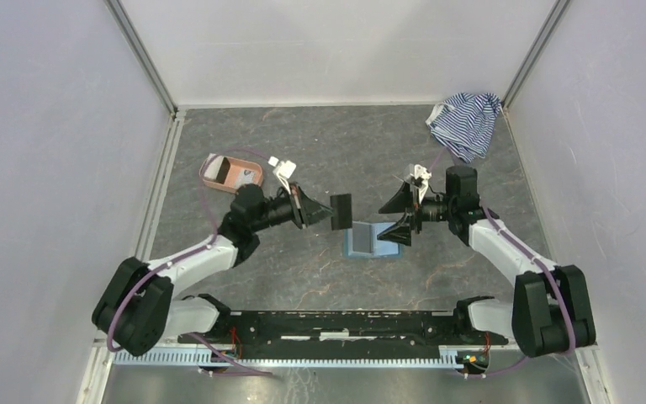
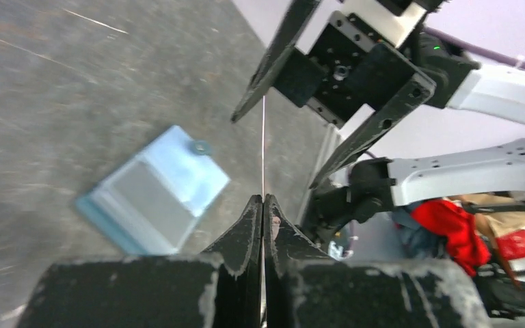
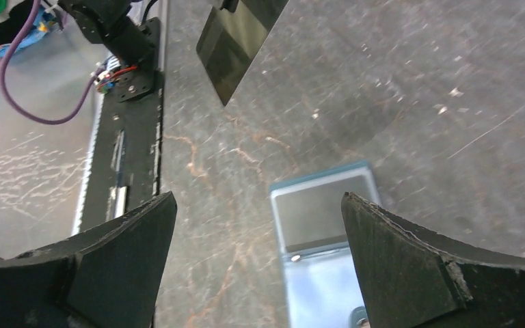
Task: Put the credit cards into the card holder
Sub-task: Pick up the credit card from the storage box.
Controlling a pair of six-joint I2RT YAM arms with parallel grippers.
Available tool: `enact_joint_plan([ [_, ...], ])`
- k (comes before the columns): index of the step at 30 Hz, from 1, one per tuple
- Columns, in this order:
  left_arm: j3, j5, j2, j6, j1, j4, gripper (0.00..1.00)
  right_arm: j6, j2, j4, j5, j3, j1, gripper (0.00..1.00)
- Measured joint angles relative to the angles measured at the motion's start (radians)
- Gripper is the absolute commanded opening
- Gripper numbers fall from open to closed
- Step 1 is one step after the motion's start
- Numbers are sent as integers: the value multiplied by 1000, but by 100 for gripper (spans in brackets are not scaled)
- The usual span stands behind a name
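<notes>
**Dark marbled bench: card poised beside the open holder**

Your left hand (image 1: 324, 210) is clenched on a dark credit card (image 1: 341, 212). It grips the card by one edge and holds it in the air, just beyond and left of the card holder (image 1: 368, 241). The holder lies opened flat on the bench. Your right hand (image 1: 393, 216) is released, its fingers spread wide over the holder's right side; it isn't touching the holder. To do this well, tip the card's free edge down toward the holder's pocket mouth, square it up, and slide it in at a shallow angle. Let the right hand take the card from the left hand first.
</notes>
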Motion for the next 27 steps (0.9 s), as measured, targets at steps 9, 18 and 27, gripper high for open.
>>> enact_joint_plan([
  [9, -87, -122, 196, -181, -219, 423, 2, 400, -112, 327, 59, -198, -19, 76],
  [18, -83, -122, 356, -261, -241, 613, 2, 621, -65, 521, 56, -230, -32, 73],
  [27, -34, -95, 421, -293, -256, 681, 2, 702, -37, 592, 43, -231, -17, 42],
])
